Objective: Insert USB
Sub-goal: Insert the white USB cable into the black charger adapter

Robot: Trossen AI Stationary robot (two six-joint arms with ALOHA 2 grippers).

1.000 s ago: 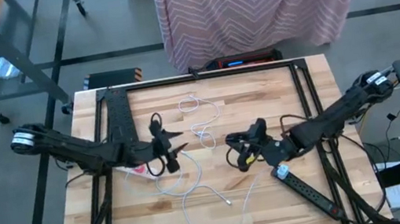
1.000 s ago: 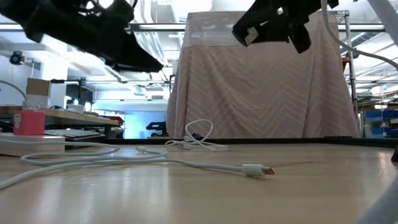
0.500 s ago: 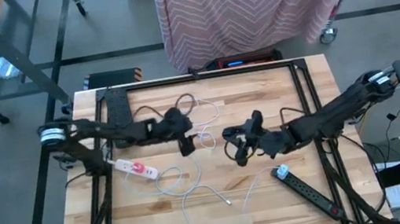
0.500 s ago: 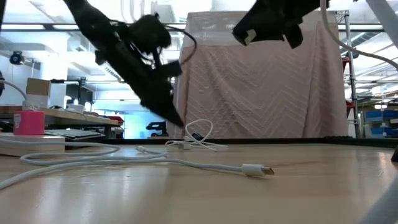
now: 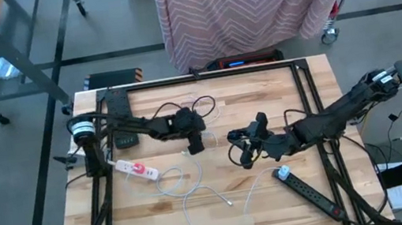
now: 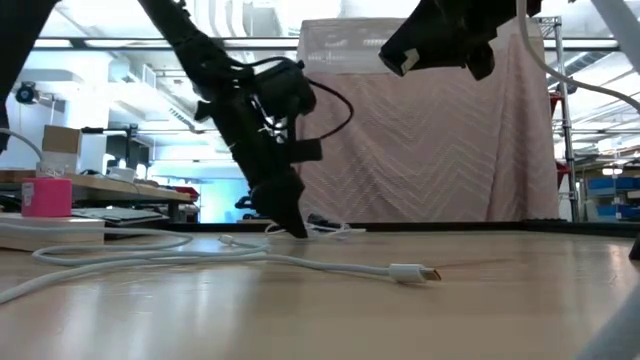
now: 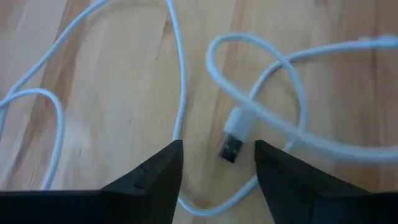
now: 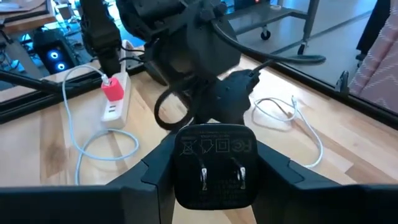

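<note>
Hands over cable and charger

Left hand (image 5: pixel 196 146) is hanging low over the wooden surface (image 5: pixel 279 205), tips pointing down at the white cable's (image 7: pixel 183 68) coiled part near the back middle. I'm seeing its two dark fingers (image 7: pixel 149 180) spread apart in the left wrist view, with the USB plug (image 7: pixel 235 138) lying flat on the wood between them, not gripped. Fingers are sitting either side of the plug, close but apart from it. In the low view the left hand (image 6: pixel 290 215) is reaching almost to the surface beside the cable loops.

Right hand (image 5: pixel 244 156) is hovering right of centre, raised off the wood. In the right wrist view it's clenching a black charger block (image 8: pixel 214 163) between both fingers, the two metal prongs (image 8: pixel 204 177) facing the camera.

White power strip (image 5: pixel 136 170) with a red plug (image 8: pixel 113 88) in it is lying on the left part of the surface. Black power strip (image 5: pixel 309 192) is lying diagonally near the front right. Another cable end, the small connector (image 6: pixel 415 272), is resting toward the front, well apart from both hands.
</note>
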